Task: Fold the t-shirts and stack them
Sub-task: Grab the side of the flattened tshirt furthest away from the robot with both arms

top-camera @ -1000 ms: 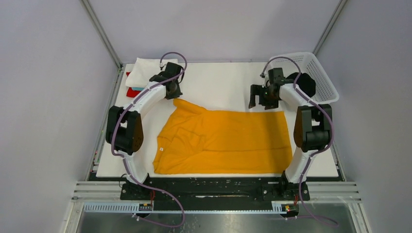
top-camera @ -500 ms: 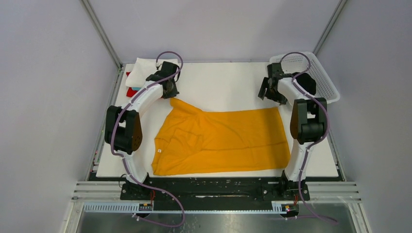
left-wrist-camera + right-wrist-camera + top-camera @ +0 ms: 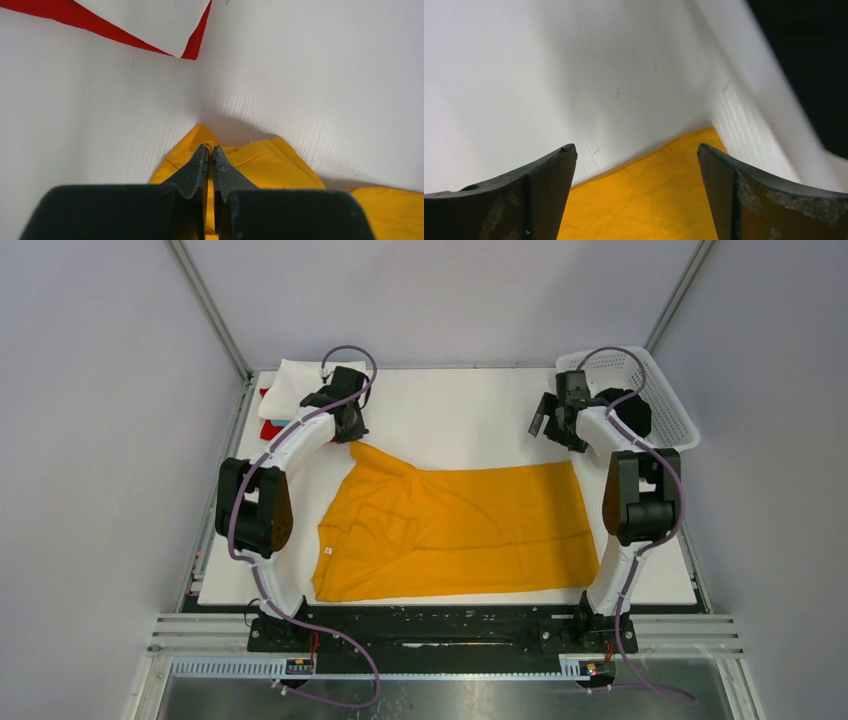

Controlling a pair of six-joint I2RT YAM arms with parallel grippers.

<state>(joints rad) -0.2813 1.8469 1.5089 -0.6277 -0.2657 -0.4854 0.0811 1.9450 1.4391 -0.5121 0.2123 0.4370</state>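
Note:
A mustard-yellow t-shirt [image 3: 460,525] lies spread across the white table, collar to the left with a small neck label. My left gripper [image 3: 352,430] is shut on its far-left sleeve tip; in the left wrist view the jaws [image 3: 210,150] pinch a fold of the yellow cloth [image 3: 260,165]. My right gripper [image 3: 545,423] is open and empty, raised above the table beyond the shirt's far-right corner; the right wrist view [image 3: 636,150] shows that yellow corner [image 3: 659,195] between the wide jaws. A stack with a white shirt [image 3: 300,385] over a red shirt [image 3: 272,430] lies at the far left.
A white plastic lattice basket [image 3: 665,390] holding something black stands at the far right corner. The red and white stack's corner [image 3: 192,47] shows in the left wrist view. Grey enclosure walls surround the table.
My right gripper has moved toward the basket. The shirt has shifted slightly left. The left gripper has pulled its sleeve a little farther left.

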